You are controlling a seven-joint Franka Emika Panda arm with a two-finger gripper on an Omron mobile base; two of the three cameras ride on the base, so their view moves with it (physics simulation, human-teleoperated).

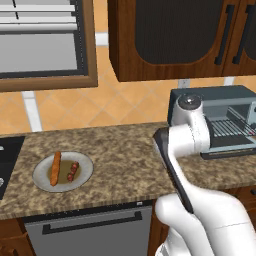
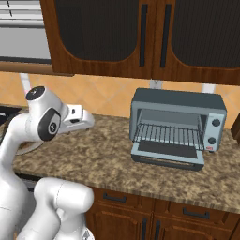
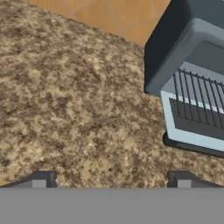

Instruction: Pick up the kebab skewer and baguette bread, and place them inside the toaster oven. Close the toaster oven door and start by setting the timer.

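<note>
Fingertips (image 3: 43, 179) of the hand (image 3: 111, 180) stand wide apart at the bottom of the hand view, released and holding nothing, above bare speckled granite. Just ahead and to one side in that view sits the toaster oven (image 3: 183, 65), its wire rack (image 3: 199, 94) showing.

From the right base view, the toaster oven (image 2: 177, 126) stands on the surface (image 2: 108, 159) against the tiled wall, under the dark wooden cabinets (image 2: 140, 37). The toaster oven door (image 2: 168, 154) is dropped down flat in front of the open cavity, and two knobs (image 2: 214, 131) sit on its right side.

In the left base view a grey plate (image 1: 85, 172) lies well apart from the oven, on the far left of the surface, near the stove edge (image 1: 7, 160). On it rest the baguette bread (image 1: 55, 168) and, just beside it, the shorter kebab skewer (image 1: 73, 171), both lying lengthwise and roughly parallel. A framed window (image 1: 45, 45) hangs above that end.
</note>
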